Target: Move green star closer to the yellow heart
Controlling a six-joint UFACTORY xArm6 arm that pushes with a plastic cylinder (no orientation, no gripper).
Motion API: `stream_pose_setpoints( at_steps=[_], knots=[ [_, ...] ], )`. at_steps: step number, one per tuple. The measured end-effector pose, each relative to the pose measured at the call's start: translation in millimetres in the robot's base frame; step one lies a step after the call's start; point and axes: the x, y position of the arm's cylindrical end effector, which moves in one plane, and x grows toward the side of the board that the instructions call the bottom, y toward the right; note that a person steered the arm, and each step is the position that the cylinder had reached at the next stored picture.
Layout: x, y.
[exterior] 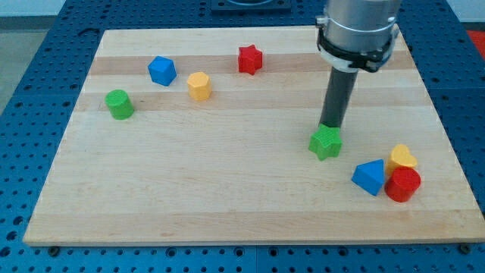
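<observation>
The green star (326,142) lies on the wooden board at the view's centre right. My tip (330,125) stands right at the star's top edge, touching or nearly touching it. The yellow heart (402,158) lies to the star's right and slightly lower, near the board's right edge. It sits tight against a red block (402,185) below it and a blue block (370,177) at its lower left. The gap between star and heart is about one and a half star widths.
A green cylinder (119,104) lies at the view's left. A blue block (161,70), a yellow hexagonal block (198,86) and a red star (250,59) lie across the upper left. The board's right edge (447,152) is near the heart.
</observation>
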Motion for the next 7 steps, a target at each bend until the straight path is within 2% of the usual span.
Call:
stream_pose_setpoints(
  at_steps=[1, 2, 3, 4, 5, 7],
  knots=[
    [2.8, 0.9],
    [-19.5, -15.2],
    [-23.0, -58.3],
    [-5.0, -68.9],
    [22.1, -66.4],
    [30.4, -23.4]
  ],
)
